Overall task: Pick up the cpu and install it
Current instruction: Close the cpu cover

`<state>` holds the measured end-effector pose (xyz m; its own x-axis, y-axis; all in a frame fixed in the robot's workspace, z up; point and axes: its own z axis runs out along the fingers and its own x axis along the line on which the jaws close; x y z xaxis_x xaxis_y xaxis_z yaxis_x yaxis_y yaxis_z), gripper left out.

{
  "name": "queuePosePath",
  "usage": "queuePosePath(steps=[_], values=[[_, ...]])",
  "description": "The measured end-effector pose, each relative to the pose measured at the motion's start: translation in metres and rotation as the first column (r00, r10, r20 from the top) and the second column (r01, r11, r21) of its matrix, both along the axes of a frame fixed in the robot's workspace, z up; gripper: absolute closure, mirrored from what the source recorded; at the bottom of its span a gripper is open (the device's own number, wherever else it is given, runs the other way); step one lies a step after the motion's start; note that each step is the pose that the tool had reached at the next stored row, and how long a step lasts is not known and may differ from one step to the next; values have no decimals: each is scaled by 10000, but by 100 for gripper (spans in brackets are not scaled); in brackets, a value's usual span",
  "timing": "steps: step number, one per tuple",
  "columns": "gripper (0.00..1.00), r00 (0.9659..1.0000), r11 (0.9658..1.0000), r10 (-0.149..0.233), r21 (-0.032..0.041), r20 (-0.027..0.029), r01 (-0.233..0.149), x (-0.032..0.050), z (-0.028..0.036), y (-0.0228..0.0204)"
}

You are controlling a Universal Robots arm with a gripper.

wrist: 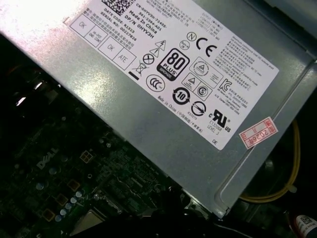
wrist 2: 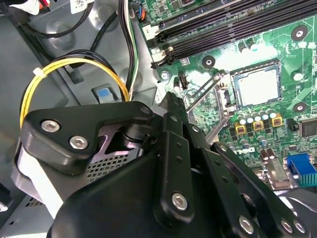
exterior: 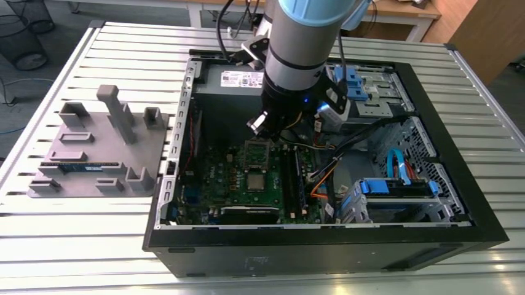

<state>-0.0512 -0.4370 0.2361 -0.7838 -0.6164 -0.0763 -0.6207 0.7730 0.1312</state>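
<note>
Already the flat silvery square cpu [wrist 2: 256, 87] lies seated inside the open socket, beyond the black gripper [wrist 2: 173, 106]; fingers closed.

open computer case [exterior: 176, 203], grey fixture [exterior: 90, 153], slatted table [exterior: 74, 246]

The cpu [wrist 2: 256, 87], a flat silvery square, is seen lying level in the motherboard socket [wrist 2: 233, 101], uncovered.
</note>
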Motion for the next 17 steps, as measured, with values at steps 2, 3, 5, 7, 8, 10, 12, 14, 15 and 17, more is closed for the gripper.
queuePosePath(steps=[2, 3, 5, 7, 8, 10, 12, 14, 15, 17], values=[[89, 10000, 10000, 22, 1, 0, -22, 0, 4, -1], [89, 10000, 10000, 32, 0, 0, -32, 0, 5, -1], [89, 10000, 10000, 53, -1, 0, -53, 0, 7, -3], [89, 10000, 10000, 76, -2, 0, -76, 0, 9, -4], [89, 10000, 10000, 87, -2, 0, -87, 0, 10, -5], [89, 9999, 9999, 109, -1, 0, -109, 0, 11, -5], [89, 9999, 9999, 128, -2, 0, -128, 0, 13, -6], [89, 9999, 9999, 147, -2, 0, -147, 0, 15, -6], [89, 9999, 9999, 156, -1, 0, -156, 0, 16, -6], [89, 9999, 9999, 173, -2, 0, -173, 0, 18, -7]])
